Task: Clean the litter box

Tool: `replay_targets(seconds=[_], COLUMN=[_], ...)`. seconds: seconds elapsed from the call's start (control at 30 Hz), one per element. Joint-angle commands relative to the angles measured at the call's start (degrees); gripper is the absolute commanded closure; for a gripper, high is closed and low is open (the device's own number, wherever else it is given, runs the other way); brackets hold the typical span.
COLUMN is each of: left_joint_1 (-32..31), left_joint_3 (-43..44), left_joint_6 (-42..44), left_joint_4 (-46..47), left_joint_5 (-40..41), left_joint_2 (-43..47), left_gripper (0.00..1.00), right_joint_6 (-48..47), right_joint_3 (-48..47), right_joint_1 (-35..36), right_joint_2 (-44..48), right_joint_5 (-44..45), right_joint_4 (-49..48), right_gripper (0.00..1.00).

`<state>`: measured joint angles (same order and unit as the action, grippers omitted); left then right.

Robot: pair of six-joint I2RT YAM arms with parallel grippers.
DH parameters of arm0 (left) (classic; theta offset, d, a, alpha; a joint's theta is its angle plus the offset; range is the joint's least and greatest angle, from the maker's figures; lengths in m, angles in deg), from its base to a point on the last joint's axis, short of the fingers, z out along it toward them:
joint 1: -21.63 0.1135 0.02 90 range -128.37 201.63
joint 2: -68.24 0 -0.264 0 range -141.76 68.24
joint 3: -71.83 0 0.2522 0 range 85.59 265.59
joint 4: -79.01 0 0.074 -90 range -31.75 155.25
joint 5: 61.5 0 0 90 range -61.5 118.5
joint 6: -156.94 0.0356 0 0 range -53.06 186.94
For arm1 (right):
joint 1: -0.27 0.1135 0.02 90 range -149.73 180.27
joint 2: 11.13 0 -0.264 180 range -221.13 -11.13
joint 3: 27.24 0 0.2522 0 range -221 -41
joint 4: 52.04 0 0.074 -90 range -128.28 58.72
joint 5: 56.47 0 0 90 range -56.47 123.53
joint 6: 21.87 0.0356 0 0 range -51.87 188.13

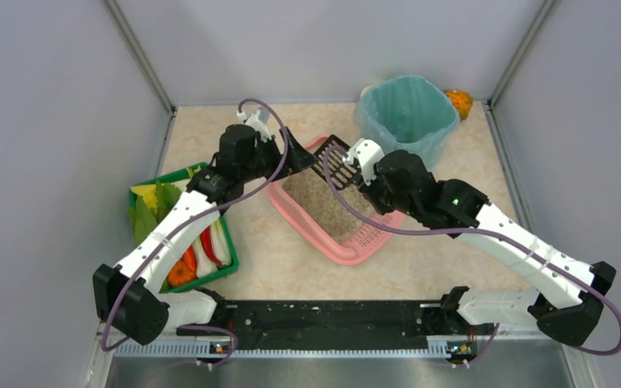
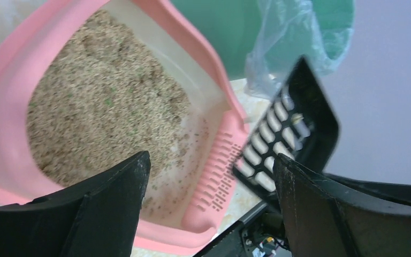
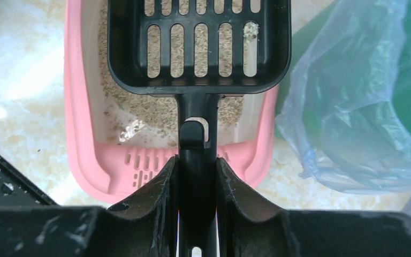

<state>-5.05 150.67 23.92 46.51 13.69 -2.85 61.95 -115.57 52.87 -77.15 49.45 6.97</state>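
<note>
The pink litter box (image 1: 348,255) lies mid-table with beige litter (image 1: 323,206) in it and its slotted ledge toward the arms. My right gripper (image 3: 197,171) is shut on the handle of a black slotted scoop (image 3: 198,43), held above the box's far end. A small pale clump (image 3: 250,29) sits in the scoop. My left gripper (image 2: 211,166) hangs open over the box's far left end with nothing between its fingers (image 2: 101,203). In the left wrist view the scoop (image 2: 294,139) is just to the right. From above, the left gripper (image 1: 301,158) is beside the scoop (image 1: 338,162).
A tall bin with a teal liner (image 1: 407,113) stands at the back right, close behind the scoop; its bag (image 3: 364,107) fills the right of the right wrist view. A green tray of colourful items (image 1: 182,234) lies at the left. An orange object (image 1: 458,101) sits behind the bin.
</note>
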Motion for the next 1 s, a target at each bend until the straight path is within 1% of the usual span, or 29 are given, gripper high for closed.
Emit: replay_targets(seconds=[0.0, 0.07, 0.13, 0.37, 0.5, 0.57, 0.67, 0.7, 0.73, 0.77, 0.83, 0.9, 0.97], left_joint_1=[-0.82, -0.80, -0.83, -0.77, -0.83, -0.78, -0.82, -0.75, -0.81, -0.81, -0.82, -0.83, -0.83], left_joint_3=[2.49, 2.07, 1.88, 2.00, 1.97, 1.95, 1.92, 1.91, 1.94, 1.93, 1.84, 1.89, 1.82], left_joint_6=[-3.43, -4.38, -4.77, -4.29, -4.13, -4.59, -5.56, -5.99, -6.54, -7.20, -8.57, -9.95, -11.11], left_joint_4=[7.48, 9.13, 10.13, 9.42, 9.25, 9.98, 10.88, 11.04, 11.15, 11.30, 11.71, 11.94, 12.37], left_joint_5=[-4.33, -5.58, -6.39, -8.59, -8.51, -8.60, -8.57, -8.50, -8.44, -8.36, -8.52, -8.72, -8.91], left_joint_2=[-1.20, -1.40, -1.77, -4.25, -5.05, -5.29, -5.75, -5.92, -6.08, -6.24, -6.57, -6.83, -6.99], left_gripper=[0.12, 0.15, 0.20, 0.34, 0.48, 0.58, 0.82, 0.90, 0.98, 1.00, 1.00, 1.00, 1.00], right_joint_6=[1.40, 1.65, 1.76, 1.28, 0.88, 0.90, 0.90, 1.02, 1.11, 1.15, 1.28, 1.41, 1.33], right_joint_3=[1.46, 2.16, 2.70, 4.41, 5.05, 5.64, 6.62, 6.98, 7.44, 7.88, 8.83, 9.66, 10.49], right_joint_1=[0.03, 0.07, 0.03, 0.05, 0.04, 0.03, 0.04, -0.01, -0.04, -0.06, -0.29, -0.69, -1.11], right_joint_2=[1.14, 1.85, 2.46, 4.19, 4.43, 4.69, 5.41, 5.76, 6.41, 7.03, 8.15, 9.37, 10.56], right_joint_5=[-3.70, -4.29, -4.83, -5.90, -5.98, -5.90, -5.75, -5.59, -5.37, -5.31, -5.28, -5.63, -6.02], right_joint_4=[-3.23, -3.77, -4.44, -6.85, -7.39, -7.81, -8.56, -8.91, -9.20, -9.56, -10.38, -11.03, -11.51], right_gripper=[1.00, 1.00, 1.00, 1.00, 1.00, 1.00, 1.00, 0.95, 0.86, 0.78, 0.64, 0.58, 0.53])
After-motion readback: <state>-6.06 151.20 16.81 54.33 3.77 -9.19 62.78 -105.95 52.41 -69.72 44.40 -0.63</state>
